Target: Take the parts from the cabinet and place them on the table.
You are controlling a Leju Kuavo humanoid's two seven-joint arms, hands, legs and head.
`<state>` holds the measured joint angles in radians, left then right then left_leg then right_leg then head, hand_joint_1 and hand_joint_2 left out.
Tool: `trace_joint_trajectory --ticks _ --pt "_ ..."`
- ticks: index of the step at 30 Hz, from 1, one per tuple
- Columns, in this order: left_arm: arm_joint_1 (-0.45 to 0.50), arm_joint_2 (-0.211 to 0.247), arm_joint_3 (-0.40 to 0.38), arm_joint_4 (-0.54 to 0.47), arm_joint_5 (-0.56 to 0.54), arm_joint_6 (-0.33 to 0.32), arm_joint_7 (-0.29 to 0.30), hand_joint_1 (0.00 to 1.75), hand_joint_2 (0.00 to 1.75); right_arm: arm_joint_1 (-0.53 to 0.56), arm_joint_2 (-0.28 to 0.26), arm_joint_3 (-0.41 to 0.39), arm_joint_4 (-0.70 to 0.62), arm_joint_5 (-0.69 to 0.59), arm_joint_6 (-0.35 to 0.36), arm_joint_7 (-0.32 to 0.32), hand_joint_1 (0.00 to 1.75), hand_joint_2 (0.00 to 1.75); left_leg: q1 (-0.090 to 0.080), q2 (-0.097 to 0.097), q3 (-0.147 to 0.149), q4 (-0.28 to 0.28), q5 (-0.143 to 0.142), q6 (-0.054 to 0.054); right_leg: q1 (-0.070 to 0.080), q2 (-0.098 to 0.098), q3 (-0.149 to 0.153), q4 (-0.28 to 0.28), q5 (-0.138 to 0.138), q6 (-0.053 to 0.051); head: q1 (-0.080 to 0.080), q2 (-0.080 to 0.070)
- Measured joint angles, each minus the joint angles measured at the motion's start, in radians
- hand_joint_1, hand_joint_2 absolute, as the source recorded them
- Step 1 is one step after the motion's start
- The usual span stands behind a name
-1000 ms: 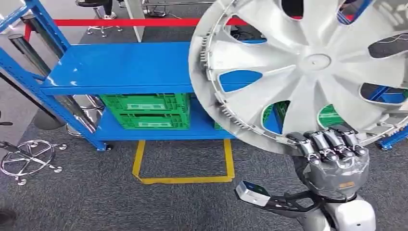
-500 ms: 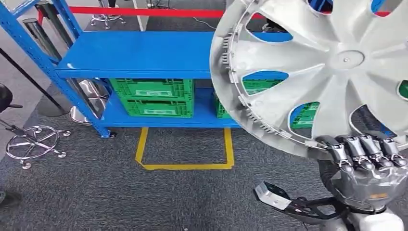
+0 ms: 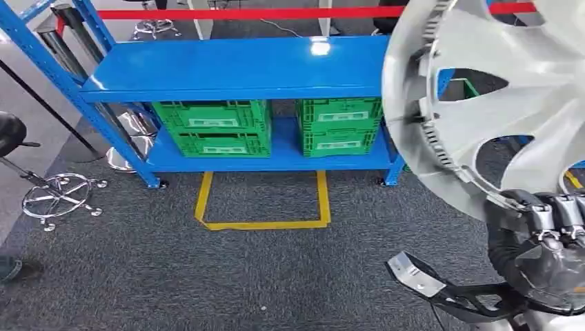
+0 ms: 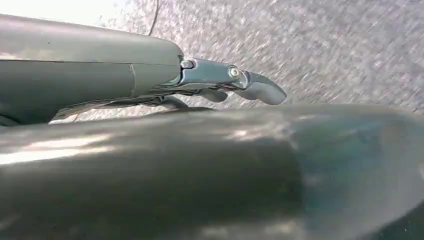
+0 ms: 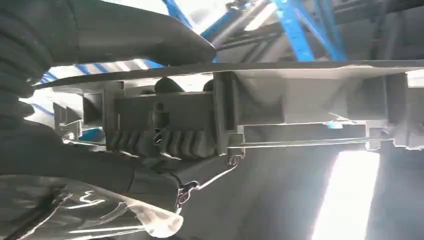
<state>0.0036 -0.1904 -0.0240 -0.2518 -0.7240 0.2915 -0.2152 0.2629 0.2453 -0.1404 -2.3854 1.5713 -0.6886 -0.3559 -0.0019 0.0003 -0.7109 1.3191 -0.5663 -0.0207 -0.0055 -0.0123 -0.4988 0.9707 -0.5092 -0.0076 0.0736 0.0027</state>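
A large silver hubcap (image 3: 510, 89) with curved spokes stands upright at the right of the head view, in front of the blue cabinet (image 3: 234, 65). My right hand (image 3: 552, 234) grips its lower rim, with the fingers hooked over the edge. In the right wrist view the thumb (image 5: 125, 30) lies on one face of the hubcap rim (image 5: 300, 95) and the fingers press from the other side. My left hand (image 4: 220, 85) hangs over grey carpet with nothing in it.
Four green crates (image 3: 210, 127) (image 3: 339, 126) sit on the cabinet's lower shelf. A yellow tape square (image 3: 262, 224) marks the carpet before it. A chrome stool base (image 3: 58, 196) stands at the left, and red barrier tape (image 3: 241, 13) runs behind the cabinet.
The whole picture has shifted, so the camera moved. The hubcap and my right hand now sit farther right in the picture, uncovering the second stack of green crates and the cabinet's right end.
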Motion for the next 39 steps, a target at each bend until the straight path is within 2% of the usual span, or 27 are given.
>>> trace_joint_trajectory --ticks 1,3,4,5,8,9,11,12,13,14,16,18,19,20,23,24,25,26,28,29,30,32,33,34,35,36,39 --pt "0.0 0.0 0.0 0.0 0.0 0.0 0.0 0.0 0.0 0.0 0.0 0.0 -0.005 0.0 0.0 0.005 1.75 1.75 0.0 0.0 0.032 -0.024 0.039 0.003 0.002 0.001 -0.022 0.01 0.008 0.001 0.0 0.0" --pt "-0.001 0.001 0.0 -0.001 -0.002 -0.001 0.0 0.0 0.0 0.0 0.0 -0.002 -0.011 0.0 0.0 0.016 1.75 1.75 -0.003 -0.001 0.149 -0.186 0.081 0.019 0.004 0.003 -0.049 0.026 0.017 0.002 0.0 0.0" --pt "-0.001 0.003 0.0 -0.002 -0.003 -0.001 0.0 0.0 0.0 0.0 0.0 -0.002 -0.013 0.0 0.0 0.022 1.75 1.75 -0.007 -0.005 0.2 -0.269 0.063 0.033 0.004 0.002 -0.062 0.031 0.021 0.005 0.001 0.0" --pt "-0.003 0.002 0.0 -0.002 -0.003 -0.001 0.0 0.0 0.0 -0.001 0.0 -0.003 -0.015 0.0 0.0 0.025 1.75 1.75 -0.009 -0.004 0.221 -0.314 0.054 0.037 0.006 0.002 -0.069 0.038 0.028 0.01 0.002 0.0" --pt "-0.003 0.004 0.0 -0.002 -0.004 -0.002 0.003 0.0 0.0 -0.001 0.0 -0.006 -0.022 0.0 0.0 0.031 1.75 1.75 -0.019 -0.005 0.205 -0.323 0.072 0.049 -0.004 0.001 -0.084 0.03 0.055 0.03 0.0 0.0" --pt "-0.002 0.003 0.0 -0.002 -0.005 -0.002 0.003 0.0 0.0 0.0 0.0 -0.008 -0.026 0.0 0.0 0.032 1.75 1.75 -0.005 -0.002 0.212 -0.359 0.081 0.057 -0.004 0.002 -0.095 0.034 0.046 0.035 0.0 0.0" --pt "-0.005 0.003 0.0 -0.004 -0.006 -0.002 0.003 0.0 0.0 -0.001 0.0 -0.011 -0.027 0.0 0.0 0.033 1.75 1.75 -0.008 0.002 0.193 -0.359 0.099 0.067 -0.005 0.009 -0.127 0.101 -0.042 0.042 0.005 0.0" --pt "-0.005 0.002 0.0 -0.004 -0.006 -0.002 0.004 0.0 0.0 -0.002 0.0 -0.012 -0.027 0.0 0.0 0.033 1.75 1.75 -0.008 0.003 0.179 -0.357 0.107 0.065 -0.006 0.009 -0.147 0.181 -0.098 0.046 0.008 0.0" --pt "-0.005 0.002 0.0 -0.004 -0.006 -0.002 0.004 0.0 0.0 -0.002 0.0 -0.012 -0.027 0.001 0.0 0.033 1.75 1.75 -0.009 0.004 0.169 -0.354 0.115 0.066 -0.007 0.009 -0.163 0.254 -0.136 0.05 0.007 0.0" --pt "-0.005 0.002 0.0 -0.004 -0.006 -0.001 0.004 0.0 0.0 -0.002 0.0 -0.014 -0.027 0.0 0.0 0.034 1.75 1.75 -0.008 0.006 0.157 -0.351 0.122 0.065 -0.008 0.009 -0.172 0.31 -0.15 0.053 0.009 0.0" --pt "-0.005 0.002 0.0 -0.005 -0.006 -0.002 0.004 0.0 0.0 -0.002 0.0 -0.014 -0.027 0.0 0.0 0.036 1.75 1.75 -0.007 0.008 0.13 -0.342 0.137 0.06 -0.01 0.009 -0.138 0.308 -0.093 0.059 0.008 0.0" --pt "-0.005 0.001 0.0 -0.005 -0.006 -0.001 0.004 0.0 0.0 -0.002 0.0 -0.014 -0.027 0.0 0.0 0.037 1.75 1.75 -0.001 0.008 0.099 -0.324 0.148 0.051 -0.015 0.009 -0.038 0.169 -0.021 0.065 0.008 0.0" --pt "-0.005 0.002 0.0 -0.005 -0.006 -0.001 0.004 0.0 0.0 -0.004 0.0 -0.014 -0.027 0.0 0.0 0.038 1.75 1.75 -0.003 0.007 0.087 -0.313 0.153 0.045 -0.019 0.01 0.017 0.077 -0.036 0.069 0.009 0.0" --pt "-0.005 0.002 0.0 -0.006 -0.006 -0.001 0.005 0.0 0.0 -0.005 0.0 -0.014 -0.028 0.0 0.0 0.038 1.75 1.75 -0.006 0.005 0.076 -0.302 0.158 0.038 -0.011 0.013 0.061 0.015 -0.058 0.063 0.011 0.0" --pt "-0.004 0.003 0.0 -0.007 -0.006 -0.001 0.005 0.0 0.0 -0.003 0.0 -0.015 -0.029 0.0 0.0 0.04 1.75 1.75 -0.005 0.004 0.069 -0.305 0.187 0.027 -0.007 0.014 0.038 0.024 -0.053 0.045 0.008 0.0" --pt "-0.001 0.004 0.0 -0.007 -0.006 -0.001 0.005 0.0 0.0 -0.004 0.0 -0.016 -0.029 0.0 0.0 0.04 1.75 1.75 -0.006 0.003 0.062 -0.303 0.191 0.021 -0.012 0.009 0.019 0.02 -0.043 0.033 0.01 0.0" --pt "-0.003 0.004 0.0 -0.007 -0.006 -0.001 0.005 0.0 0.0 -0.007 0.0 -0.016 -0.029 0.0 0.0 0.04 1.75 1.75 -0.002 0.002 0.052 -0.289 0.151 0.015 -0.013 0.007 0.011 0.023 -0.032 0.023 0.006 0.0" --pt "-0.002 0.004 0.0 -0.008 -0.006 -0.001 0.005 0.0 0.0 -0.007 0.0 -0.017 -0.029 0.0 -0.001 0.04 1.75 1.75 -0.001 0.002 0.043 -0.244 0.085 0.01 -0.013 0.006 -0.003 0.023 -0.021 0.01 0.003 0.0" --pt "-0.003 0.005 0.0 -0.008 -0.006 -0.001 0.006 0.0 0.0 -0.007 0.0 -0.019 -0.029 0.0 -0.001 0.042 1.75 1.75 0.002 0.002 0.018 -0.093 -0.033 0.002 -0.01 0.003 -0.021 0.029 0.003 0.006 0.002 0.0" --pt "-0.003 0.005 0.0 -0.008 -0.006 -0.001 0.006 0.0 0.0 -0.006 0.0 -0.021 -0.029 0.0 -0.001 0.042 1.75 1.75 0.002 0.002 0.013 -0.033 -0.054 0.0 -0.008 0.003 -0.038 0.033 0.013 0.006 0.002 0.0" --pt "-0.003 0.005 0.0 -0.008 -0.006 -0.001 0.006 0.0 0.0 -0.006 0.0 -0.021 -0.029 0.0 -0.001 0.042 1.75 1.75 0.002 0.002 0.019 0.002 -0.046 0.0 -0.006 0.002 -0.059 0.04 0.023 0.006 0.002 0.0" --pt "-0.003 0.005 0.0 -0.009 -0.006 -0.001 0.006 0.0 0.0 -0.006 0.0 -0.023 -0.029 0.0 -0.001 0.042 1.75 1.75 0.002 0.002 0.082 -0.049 0.021 0.008 -0.003 0.003 -0.097 0.052 0.041 0.006 0.002 0.0" --pt "-0.004 0.005 0.0 -0.01 -0.006 -0.001 0.006 0.0 0.0 -0.006 0.0 -0.024 -0.029 0.0 -0.001 0.042 1.75 1.75 0.001 0.001 0.138 -0.125 0.05 0.017 0.0 0.004 -0.111 0.055 0.05 0.006 0.001 0.0" --pt "-0.005 0.005 0.0 -0.01 -0.006 -0.001 0.006 0.0 0.0 -0.006 0.0 -0.025 -0.029 0.0 -0.001 0.042 1.75 1.75 -0.001 0.0 0.202 -0.211 0.052 0.027 0.0 0.006 -0.118 0.057 0.059 0.007 0.002 0.0" --pt "-0.007 0.006 0.0 -0.012 -0.006 0.0 0.007 0.0 0.0 -0.006 0.0 -0.026 -0.03 0.0 -0.001 0.042 1.75 1.75 -0.006 -0.001 0.255 -0.3 0.013 0.038 0.005 0.005 -0.125 0.057 0.068 0.013 0.003 0.0" --pt "-0.01 0.005 0.0 -0.013 -0.006 0.001 0.007 0.0 0.0 -0.006 0.0 -0.026 -0.03 0.0 -0.001 0.042 1.75 1.75 -0.009 -0.001 0.269 -0.337 0.006 0.035 0.0 0.002 -0.128 0.055 0.08 0.02 0.003 0.0" --pt "-0.007 0.006 0.001 -0.013 -0.005 0.001 0.009 0.0 0.0 -0.007 0.0 -0.027 -0.03 0.0 -0.001 0.042 1.75 1.75 -0.017 -0.001 0.24 -0.347 0.048 0.048 -0.006 0.001 -0.136 0.036 0.12 0.041 0.004 0.0"
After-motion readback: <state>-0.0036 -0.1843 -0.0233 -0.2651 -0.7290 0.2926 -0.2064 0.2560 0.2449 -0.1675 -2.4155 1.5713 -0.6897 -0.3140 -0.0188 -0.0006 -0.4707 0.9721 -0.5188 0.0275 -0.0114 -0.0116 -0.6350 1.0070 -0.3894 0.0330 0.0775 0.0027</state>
